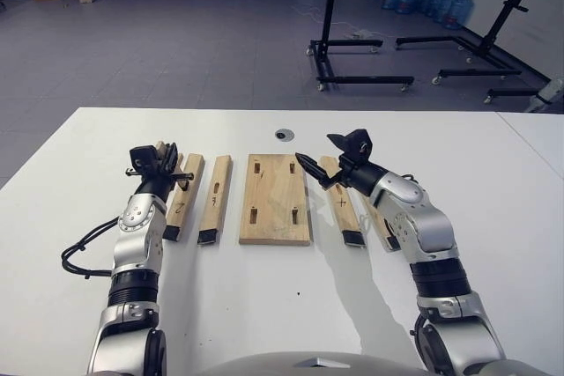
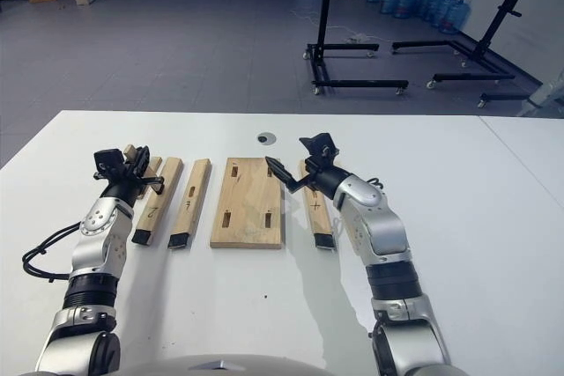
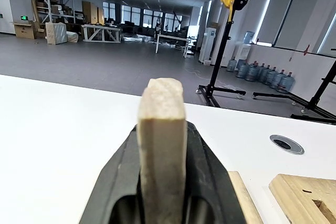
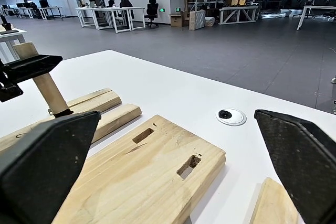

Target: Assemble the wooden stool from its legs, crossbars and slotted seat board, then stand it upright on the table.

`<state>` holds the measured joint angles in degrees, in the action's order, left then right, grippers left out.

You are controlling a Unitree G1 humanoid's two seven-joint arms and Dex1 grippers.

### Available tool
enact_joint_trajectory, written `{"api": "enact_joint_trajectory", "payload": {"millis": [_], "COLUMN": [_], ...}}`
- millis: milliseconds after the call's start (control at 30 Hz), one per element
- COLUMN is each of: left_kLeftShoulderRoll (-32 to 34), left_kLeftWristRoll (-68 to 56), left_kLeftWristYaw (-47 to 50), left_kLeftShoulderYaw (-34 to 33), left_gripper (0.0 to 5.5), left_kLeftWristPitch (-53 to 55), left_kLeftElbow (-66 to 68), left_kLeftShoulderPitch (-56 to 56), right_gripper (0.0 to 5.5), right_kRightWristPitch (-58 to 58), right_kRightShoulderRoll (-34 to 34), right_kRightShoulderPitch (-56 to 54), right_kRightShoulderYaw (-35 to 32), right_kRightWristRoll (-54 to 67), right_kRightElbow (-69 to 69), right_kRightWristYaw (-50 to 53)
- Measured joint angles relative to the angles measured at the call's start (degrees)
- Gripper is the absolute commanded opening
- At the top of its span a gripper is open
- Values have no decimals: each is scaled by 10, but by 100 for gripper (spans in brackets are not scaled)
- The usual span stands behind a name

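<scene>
Your left pincer [image 1: 164, 161] is clamped on a short wooden crossbar [image 3: 161, 145], tilted, at the far end of the left legs [image 1: 187, 193]. Your right pincer [image 1: 317, 151] gapes wide and grips nothing, poised over the right edge of the slotted seat board [image 1: 275, 200]. The board lies flat mid-worktop [image 1: 493, 217]. The right legs [image 1: 344, 207] lie just beside it.
</scene>
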<state>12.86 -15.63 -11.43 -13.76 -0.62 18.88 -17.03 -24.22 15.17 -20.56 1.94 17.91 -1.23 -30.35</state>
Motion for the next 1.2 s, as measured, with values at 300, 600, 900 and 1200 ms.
{"api": "enact_joint_trajectory", "payload": {"millis": [300,600,900,1200], "left_kLeftShoulderRoll": [1,0,0,-5], "left_kLeftWristRoll": [43,70,64,70], "left_kLeftWristYaw": [-9,-9,-3,11], "left_kLeftShoulderYaw": [25,42,34,29], "left_gripper": [39,39,104,234], "left_kLeftWristPitch": [-52,-105,-83,-53], "left_kLeftElbow": [30,63,80,54], "left_kLeftShoulderPitch": [2,6,11,24], "right_gripper": [540,540,540,540], "right_kRightWristPitch": [1,1,6,6], "right_kRightShoulderRoll": [0,-4,-10,-11], "right_kRightShoulderPitch": [5,9,9,9], "right_kRightShoulderYaw": [2,5,7,6], "right_kRightWristRoll": [0,-2,-7,-10], "right_kRightElbow": [0,0,0,7], "right_kRightWristYaw": [1,2,2,2]}}
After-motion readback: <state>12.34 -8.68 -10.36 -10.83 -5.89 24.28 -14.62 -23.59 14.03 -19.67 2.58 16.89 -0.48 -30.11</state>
